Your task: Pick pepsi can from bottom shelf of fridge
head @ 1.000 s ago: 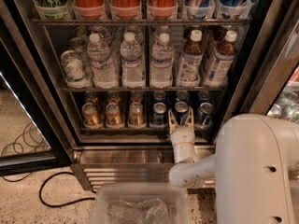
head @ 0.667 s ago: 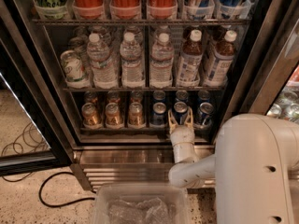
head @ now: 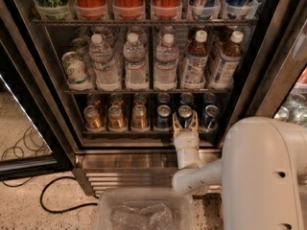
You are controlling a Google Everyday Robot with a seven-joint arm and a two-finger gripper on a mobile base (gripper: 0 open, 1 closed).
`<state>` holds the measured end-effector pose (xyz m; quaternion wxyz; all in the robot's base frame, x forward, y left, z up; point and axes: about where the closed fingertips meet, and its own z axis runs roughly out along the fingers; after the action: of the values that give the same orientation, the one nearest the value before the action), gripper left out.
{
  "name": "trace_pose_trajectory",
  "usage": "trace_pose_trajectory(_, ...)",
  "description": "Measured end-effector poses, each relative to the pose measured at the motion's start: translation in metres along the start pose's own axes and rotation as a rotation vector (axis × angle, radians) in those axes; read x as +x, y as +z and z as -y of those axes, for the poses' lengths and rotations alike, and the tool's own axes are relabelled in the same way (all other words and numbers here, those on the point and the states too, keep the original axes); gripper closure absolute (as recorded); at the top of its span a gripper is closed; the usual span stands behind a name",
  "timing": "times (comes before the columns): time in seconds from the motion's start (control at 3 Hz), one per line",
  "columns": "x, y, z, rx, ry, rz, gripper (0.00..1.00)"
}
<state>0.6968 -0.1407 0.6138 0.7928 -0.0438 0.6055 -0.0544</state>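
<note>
**While fingers flank it, pepsi can stands on bottom shelf**

Where the fridge [head: 144,163] holds its bottom shelf [head: 120,133], the gripper [head: 184,116] reaches in at the front row. Its fingers [head: 175,122] have closed on the middle blue pepsi can [head: 184,111] upright between them.

The matt cream-plastic gripper [head: 184,125] sits at the dark metal bottom shelf [head: 124,132] — before a glossy, silver-topped pepsi can [head: 184,112].
</note>
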Motion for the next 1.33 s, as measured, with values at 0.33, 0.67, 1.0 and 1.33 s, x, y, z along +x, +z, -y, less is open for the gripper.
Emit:
trace_pose_trajectory(0.33, -0.004, 0.001, 0.002, 0.009, 0.002, 0.008, 1.0)
trace_pose_trajectory(0.67, -0.018, 0.006, 0.008, 0.024, 0.005, 0.043, 1.0)
trace_pose_trajectory(1.0, -0.036, 0.007, 0.02, 0.035, 0.003, 0.086, 1.0)
trace_pose_trajectory(1.33, -0.057, 0.0, 0.026, 0.01, 0.007, 0.123, 1.0)
